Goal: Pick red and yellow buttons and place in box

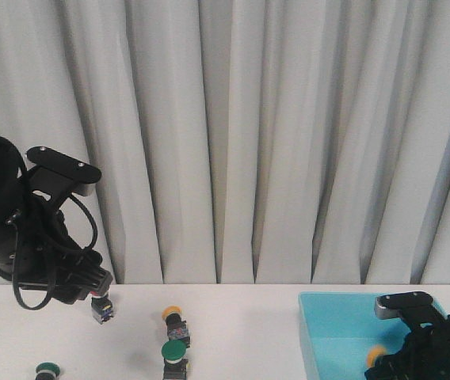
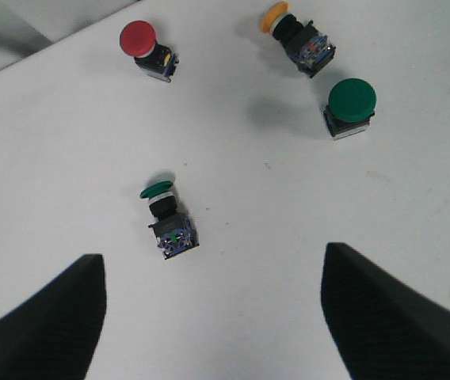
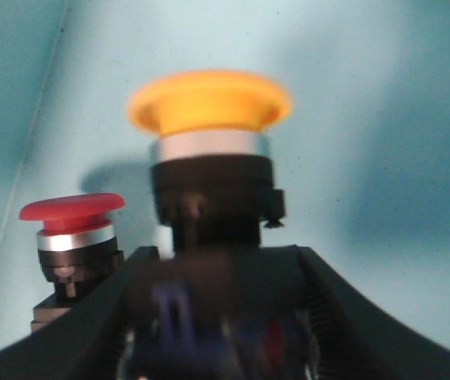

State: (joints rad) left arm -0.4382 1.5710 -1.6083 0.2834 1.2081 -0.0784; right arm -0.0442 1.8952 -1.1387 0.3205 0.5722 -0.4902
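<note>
Yellow button (image 3: 209, 170) fills the centre of the right wrist view, cap uppermost; its lower body is blurred and sunk between the two black fingers (image 3: 90, 332), so the contact block is hard to read. The right gripper (image 3: 213, 317) is opening around this button's body, fingers half apart. Behind it the turquoise floor of the box (image 3: 383, 103). A red button (image 3: 73, 237) lies on its side on that floor at lower left of the frame, its base cut off by the finger.

Front view: the box (image 1: 320, 332) sits at lower right, its near part cropped by the frame edge. The right gripper (image 1: 391, 362) hangs inside it, mostly a dark mass; only the yellow cap (image 1: 376, 355) shows at its left side.

On the white table (image 1: 249, 332), front view, lower centre-left: a loose yellow-capped button (image 1: 174, 320) lying on its side, a green-capped button (image 1: 174, 356) just below it and partly cropped, another green cap (image 1: 47, 369) at lower left, cropped too.

Left wrist view: a red button on the table (image 2: 147, 52) at upper left, the yellow-capped one (image 2: 296, 38) at upper centre-right, a green one (image 2: 350, 107) below that, a tipped green one (image 2: 168, 220) at centre.

The left gripper (image 2: 213, 317) hangs above the table, fingers wide apart and holding nothing; only their dark tips (image 2: 51, 324) show at the lower corners.
</note>
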